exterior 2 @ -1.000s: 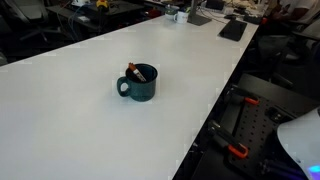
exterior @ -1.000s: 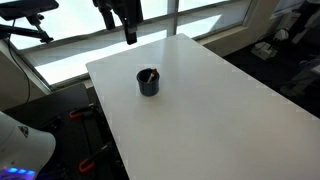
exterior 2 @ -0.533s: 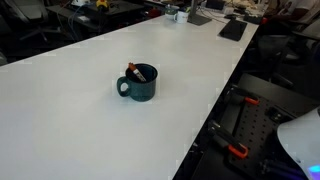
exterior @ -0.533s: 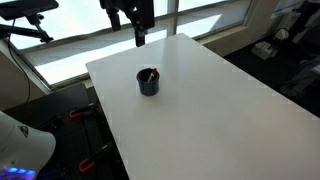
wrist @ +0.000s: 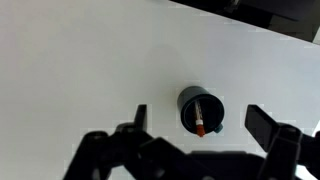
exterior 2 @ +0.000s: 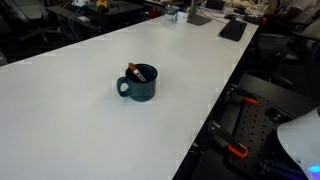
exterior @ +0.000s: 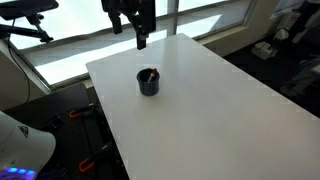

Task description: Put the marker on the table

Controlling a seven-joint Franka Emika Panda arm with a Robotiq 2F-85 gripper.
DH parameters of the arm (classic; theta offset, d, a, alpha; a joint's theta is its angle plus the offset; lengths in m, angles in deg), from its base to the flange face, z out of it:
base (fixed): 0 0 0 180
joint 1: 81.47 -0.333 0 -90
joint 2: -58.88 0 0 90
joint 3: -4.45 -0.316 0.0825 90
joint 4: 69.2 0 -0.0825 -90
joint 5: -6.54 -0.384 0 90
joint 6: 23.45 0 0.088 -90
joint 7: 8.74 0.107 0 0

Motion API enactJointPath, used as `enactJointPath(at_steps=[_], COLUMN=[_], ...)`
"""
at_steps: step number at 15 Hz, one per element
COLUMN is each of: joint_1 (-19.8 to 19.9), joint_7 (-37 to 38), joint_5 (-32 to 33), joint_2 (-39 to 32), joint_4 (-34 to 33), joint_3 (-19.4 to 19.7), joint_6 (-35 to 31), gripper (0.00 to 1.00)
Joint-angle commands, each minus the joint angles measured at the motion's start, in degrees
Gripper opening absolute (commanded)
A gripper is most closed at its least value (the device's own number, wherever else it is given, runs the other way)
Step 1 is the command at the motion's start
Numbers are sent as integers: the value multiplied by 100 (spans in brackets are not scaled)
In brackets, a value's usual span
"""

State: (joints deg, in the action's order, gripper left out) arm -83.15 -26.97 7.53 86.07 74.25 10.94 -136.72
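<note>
High over the large white rectangular table [exterior: 220, 110], the black two-fingered Robotiq gripper [exterior: 141, 40] hangs empty, its jaws wide apart. In the wrist view, the thin light marker with an orange end [wrist: 203, 118] leans inside the small round dark cup [wrist: 190, 100], well below and centred between the fingers. Its long axis seemingly crosses the line between them, though blur obscures the lean.

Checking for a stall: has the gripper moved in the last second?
Yes. In an exterior view the gripper shifted right across the picture, nearer the unmoved cup.
</note>
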Motion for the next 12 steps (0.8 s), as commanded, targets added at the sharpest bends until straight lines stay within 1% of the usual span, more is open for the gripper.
enactJointPath(at_steps=[1,2,7,12], joint_1=[-97,-104,-108,-42], joint_7=[-397,-494,-1441,-2245], joint_5=[-119,-128,-96,-387], joint_2=[-669,-810,-1541,-2375], joint_4=[-364,-427,-804,-1513], joint_3=[37,34,20,-73], joint_6=[-18,-25,-166,39], gripper=[100,100,100,100])
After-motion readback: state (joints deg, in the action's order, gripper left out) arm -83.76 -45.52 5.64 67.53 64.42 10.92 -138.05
